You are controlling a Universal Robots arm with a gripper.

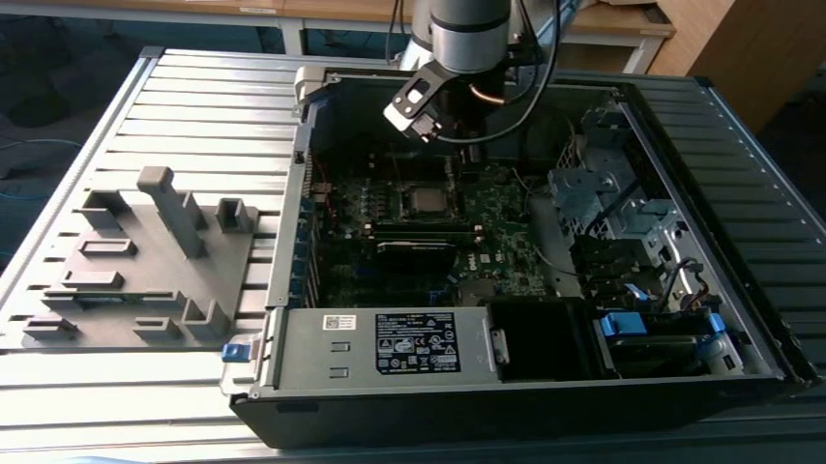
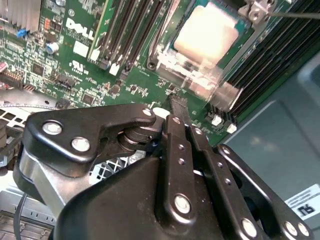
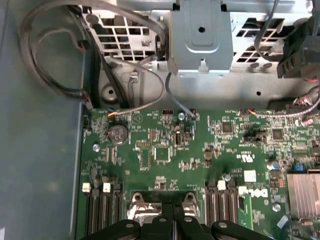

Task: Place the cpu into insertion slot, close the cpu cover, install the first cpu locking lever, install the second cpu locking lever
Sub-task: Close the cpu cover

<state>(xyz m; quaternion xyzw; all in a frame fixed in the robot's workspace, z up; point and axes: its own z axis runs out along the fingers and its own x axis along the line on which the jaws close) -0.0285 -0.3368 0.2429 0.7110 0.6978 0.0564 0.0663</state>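
Since the cpu (image 2: 205,31) already sits in the slot (image 1: 400,201) with the cover (image 2: 192,75) still open beside it, closing it and the levers (image 2: 161,35) look left, latching unclear, while the gripper (image 2: 177,104) hovers near the cover, jaws closed, apparently empty.

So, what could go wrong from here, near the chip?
The gripper, fingers shut, hangs close to the green board beside the chip; it could scrape small parts there. The memory slots stand close by the chip, so a sideways slip might hit them.
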